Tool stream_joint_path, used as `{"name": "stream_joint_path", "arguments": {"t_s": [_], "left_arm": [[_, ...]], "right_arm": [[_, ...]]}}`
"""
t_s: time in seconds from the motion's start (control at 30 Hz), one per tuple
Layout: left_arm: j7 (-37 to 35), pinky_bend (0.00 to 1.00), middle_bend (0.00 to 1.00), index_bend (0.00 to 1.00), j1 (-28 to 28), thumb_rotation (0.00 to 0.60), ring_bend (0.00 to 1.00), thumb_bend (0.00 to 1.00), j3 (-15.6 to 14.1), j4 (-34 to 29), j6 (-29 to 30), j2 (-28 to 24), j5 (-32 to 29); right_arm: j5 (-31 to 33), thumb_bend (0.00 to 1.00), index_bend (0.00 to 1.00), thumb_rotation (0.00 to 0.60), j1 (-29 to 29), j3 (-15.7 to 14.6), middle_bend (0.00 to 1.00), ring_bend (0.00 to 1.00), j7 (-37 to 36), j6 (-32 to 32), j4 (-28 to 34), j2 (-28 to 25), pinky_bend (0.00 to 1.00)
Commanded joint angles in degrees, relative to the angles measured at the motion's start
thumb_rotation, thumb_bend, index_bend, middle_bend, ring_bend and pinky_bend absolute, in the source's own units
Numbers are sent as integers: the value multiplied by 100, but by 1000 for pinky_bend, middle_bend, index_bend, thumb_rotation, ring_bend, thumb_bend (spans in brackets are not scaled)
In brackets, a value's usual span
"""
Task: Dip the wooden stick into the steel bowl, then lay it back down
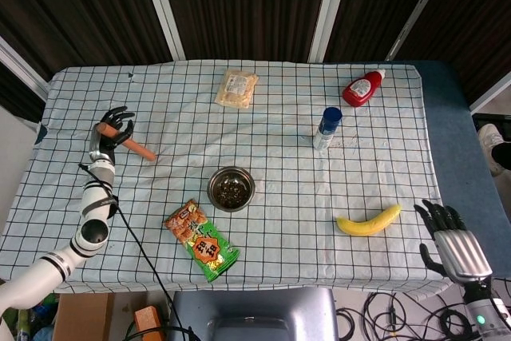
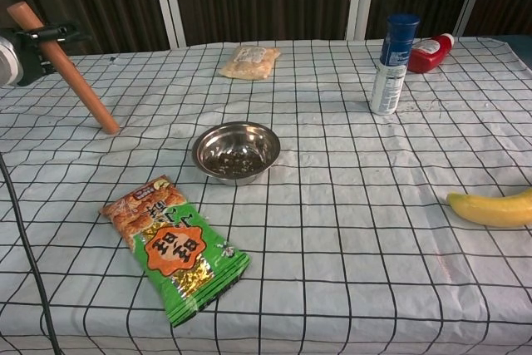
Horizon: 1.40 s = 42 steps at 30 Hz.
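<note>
The wooden stick (image 1: 137, 149) (image 2: 77, 78) leans at a slant on the left side of the checked cloth. Its lower tip touches the cloth and its upper end sits in my left hand (image 1: 111, 128) (image 2: 22, 46). That hand holds the top end while its other fingers fan out above it. The steel bowl (image 1: 231, 188) (image 2: 236, 152) stands mid-table, to the right of the stick's tip, with dark bits inside. My right hand (image 1: 452, 247) hangs off the table's near right corner, fingers apart and holding nothing; the chest view does not show it.
A green and orange snack bag (image 1: 201, 239) (image 2: 170, 247) lies in front of the bowl. A banana (image 1: 369, 221) (image 2: 492, 208) lies at the near right. A blue-capped bottle (image 1: 326, 128), a red ketchup bottle (image 1: 363, 88) and a pale packet (image 1: 237, 89) sit further back.
</note>
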State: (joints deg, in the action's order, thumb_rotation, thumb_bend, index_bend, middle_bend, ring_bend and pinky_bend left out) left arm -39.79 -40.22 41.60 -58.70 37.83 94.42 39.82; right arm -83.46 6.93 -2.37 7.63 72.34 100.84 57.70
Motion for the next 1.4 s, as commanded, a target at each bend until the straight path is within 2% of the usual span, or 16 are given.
{"name": "stream_joint_path", "arguments": {"t_s": [0.03, 0.13, 0.33, 0.57, 0.73, 1.0, 1.1, 1.23, 1.33, 1.4], "left_arm": [[-573, 101, 348, 347, -135, 600, 100, 374, 132, 319, -92, 284, 518], [-938, 141, 375, 404, -217, 600, 136, 366, 127, 550, -53, 502, 784], [-1583, 162, 430, 456, -454, 600, 161, 346, 158, 1184, 68, 894, 1142], [-2417, 268, 635, 612, -728, 600, 256, 282, 149, 1894, 304, 1201, 1575], [-2689, 312, 699, 618, -777, 600, 307, 256, 27, 2098, 239, 1231, 1718], [-2744, 633, 819, 660, -808, 600, 465, 241, -182, 2281, 289, 1267, 1844], [-2731, 696, 854, 680, -818, 600, 517, 233, -248, 2297, 331, 1261, 1883], [-2700, 722, 869, 692, -826, 598, 543, 232, -267, 2313, 359, 1265, 1887], [-2614, 730, 864, 684, -842, 528, 552, 221, -339, 2313, 316, 1246, 1912], [-2585, 702, 841, 661, -841, 436, 535, 214, -386, 2251, 203, 1193, 1907]], "right_arm": [[-4, 483, 0, 600, -13, 3, 0, 0, -31, 29, 8, -21, 0], [-34, 483, 0, 600, -43, 5, 0, 0, -102, 98, 20, -67, 0], [-67, 483, 0, 600, -89, 17, 0, 0, -259, 197, 3, -146, 0], [-26, 483, 0, 600, -93, 42, 0, 0, -333, 193, -30, -184, 0], [-24, 483, 0, 600, -93, 42, 0, 0, -298, 186, -25, -172, 0], [-24, 483, 0, 600, -92, 46, 0, 0, -255, 181, -14, -150, 0], [-24, 484, 0, 600, -89, 46, 0, 0, -251, 171, -14, -148, 0], [-21, 484, 0, 600, -88, 49, 0, 0, -251, 170, -15, -148, 0], [-18, 483, 0, 600, -88, 53, 0, 0, -254, 170, -19, -148, 0], [-13, 483, 0, 600, -85, 56, 0, 0, -258, 163, -20, -149, 0]]}}
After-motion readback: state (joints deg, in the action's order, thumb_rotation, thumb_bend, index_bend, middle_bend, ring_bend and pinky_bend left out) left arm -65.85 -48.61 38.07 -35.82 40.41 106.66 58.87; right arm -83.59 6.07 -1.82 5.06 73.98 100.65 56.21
